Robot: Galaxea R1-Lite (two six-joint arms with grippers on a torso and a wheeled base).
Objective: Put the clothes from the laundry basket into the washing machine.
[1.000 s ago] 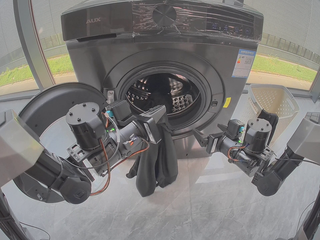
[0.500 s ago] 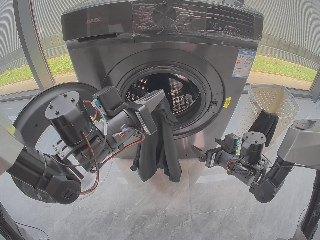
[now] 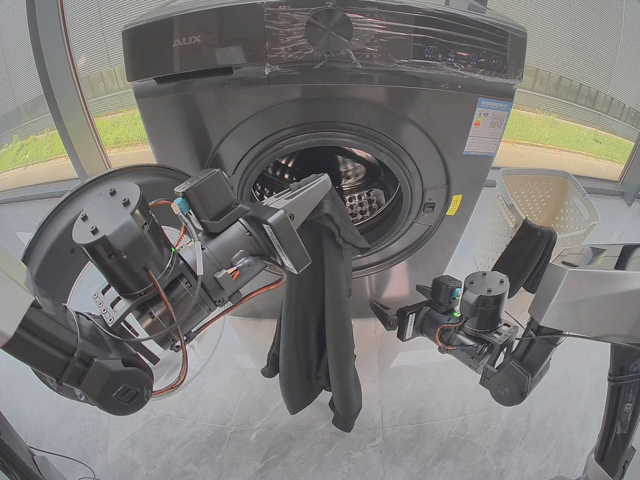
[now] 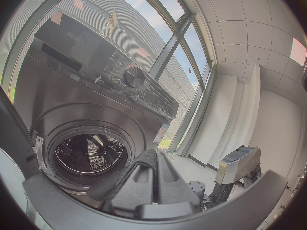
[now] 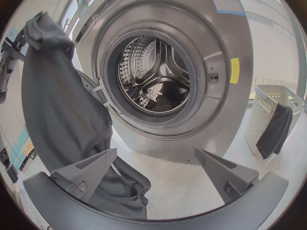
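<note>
Left gripper (image 3: 317, 189) is clamped on a dark garment (image 3: 313, 301) hanging at frame centre before the open washer (image 3: 200, 121). Right gripper (image 3: 398, 299), lower right, gapes wide and empty. Basket (image 3: 560, 198) at right edge carries a dark cloth (image 3: 527, 255) over its rim. Label (image 3: 488, 127) and yellow sticker (image 3: 454, 205) sit on the washer front.

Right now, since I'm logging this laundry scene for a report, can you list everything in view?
washing machine: one, dark grey, straight ahead, drum open
door: one, dark, swung open on the robot's left
hanging garment: one, black, dangling in front of the drum opening
clothing in drum: dark, count unclear, at the drum's bottom
laundry basket: one, whitish, on the floor to the machine's right
draped garment: one, black, over the basket's rim
floor: grey tiles
left gripper: shut on the hanging garment's top
right gripper: open, low before the machine
</note>
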